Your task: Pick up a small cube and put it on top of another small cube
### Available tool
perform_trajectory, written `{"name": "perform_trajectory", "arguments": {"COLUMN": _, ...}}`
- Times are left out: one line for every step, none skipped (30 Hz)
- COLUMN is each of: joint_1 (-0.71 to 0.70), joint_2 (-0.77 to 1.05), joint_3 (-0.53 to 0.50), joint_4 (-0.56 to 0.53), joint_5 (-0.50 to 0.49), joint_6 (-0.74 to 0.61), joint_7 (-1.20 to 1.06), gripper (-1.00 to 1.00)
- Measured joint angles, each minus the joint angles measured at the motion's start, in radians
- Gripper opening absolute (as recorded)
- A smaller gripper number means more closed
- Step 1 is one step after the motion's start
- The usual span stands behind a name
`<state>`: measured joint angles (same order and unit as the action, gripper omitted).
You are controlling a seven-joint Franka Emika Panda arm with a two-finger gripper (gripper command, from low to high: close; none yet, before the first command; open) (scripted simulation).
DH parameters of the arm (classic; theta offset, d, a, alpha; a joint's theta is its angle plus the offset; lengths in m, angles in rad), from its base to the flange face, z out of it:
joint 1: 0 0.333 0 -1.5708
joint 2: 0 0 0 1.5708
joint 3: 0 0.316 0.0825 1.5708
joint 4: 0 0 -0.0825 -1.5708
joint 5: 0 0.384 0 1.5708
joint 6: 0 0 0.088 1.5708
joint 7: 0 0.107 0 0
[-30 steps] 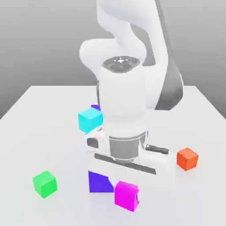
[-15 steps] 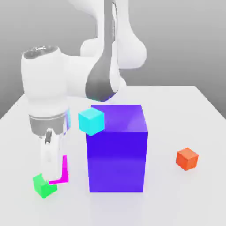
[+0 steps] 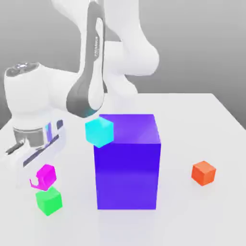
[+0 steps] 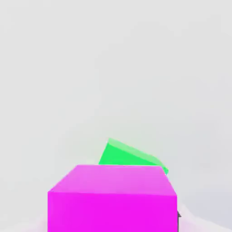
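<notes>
The small magenta cube [image 3: 46, 176] hangs tilted just above the small green cube [image 3: 48, 201], which rests on the white table at the exterior view's left front. My gripper [image 3: 43, 177] reaches down from the white hand [image 3: 37, 153] and is shut on the magenta cube. In the hand view the magenta cube [image 4: 112, 199] sits close to the camera, and a corner of the green cube [image 4: 129, 155] shows past its top edge. Whether the two cubes touch is not clear.
A big purple-blue block [image 3: 127, 161] stands in the middle of the table [image 3: 192, 110], right of the green cube. A cyan small cube [image 3: 99, 131] floats at the block's upper left corner. An orange small cube [image 3: 203, 173] lies at the right.
The arm has swung from the block's front over to the left, carrying the magenta cube. In the last half second the cube shifted left to just over the green cube and the hand tilted.
</notes>
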<state>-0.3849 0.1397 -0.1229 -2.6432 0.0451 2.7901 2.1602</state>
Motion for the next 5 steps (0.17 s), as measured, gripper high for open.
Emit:
{"name": "perform_trajectory", "arguments": {"joint_1": -0.003, "joint_2": 0.020, "joint_3": 0.006, "joint_4": 0.000, "joint_5": 0.008, "joint_6": 0.019, "joint_7": -0.006, "gripper": -1.00}}
{"name": "perform_trajectory", "arguments": {"joint_1": -0.006, "joint_2": 0.041, "joint_3": 0.012, "joint_4": -0.001, "joint_5": 0.017, "joint_6": 0.038, "joint_7": -0.013, "gripper": -1.00}}
{"name": "perform_trajectory", "arguments": {"joint_1": -0.008, "joint_2": 0.054, "joint_3": 0.016, "joint_4": -0.001, "joint_5": 0.023, "joint_6": 0.050, "joint_7": -0.017, "gripper": 1.00}}
{"name": "perform_trajectory", "arguments": {"joint_1": -0.008, "joint_2": 0.054, "joint_3": 0.016, "joint_4": -0.001, "joint_5": 0.023, "joint_6": 0.050, "joint_7": -0.017, "gripper": 1.00}}
{"name": "perform_trajectory", "arguments": {"joint_1": -0.008, "joint_2": 0.054, "joint_3": 0.016, "joint_4": -0.001, "joint_5": 0.023, "joint_6": 0.050, "joint_7": -0.017, "gripper": 1.00}}
